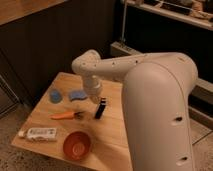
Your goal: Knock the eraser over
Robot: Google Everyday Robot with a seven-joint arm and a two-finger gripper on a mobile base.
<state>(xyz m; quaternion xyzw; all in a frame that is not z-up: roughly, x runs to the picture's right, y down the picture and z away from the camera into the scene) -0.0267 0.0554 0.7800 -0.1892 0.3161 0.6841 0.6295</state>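
The eraser (100,109), a small black block with a pale strip at its top, leans to the right near the middle of the wooden table (115,135). My gripper (96,98) hangs at the end of the white arm just above and to the left of the eraser's top, very close to it. I cannot tell whether it touches the eraser. An orange carrot (65,116) lies flat just left of the eraser.
Two flat blue pieces (54,95) (76,94) lie at the back left of the table. A white tube (39,133) lies near the front left edge. A red bowl (76,145) sits at the front. My large white arm (160,110) covers the table's right side.
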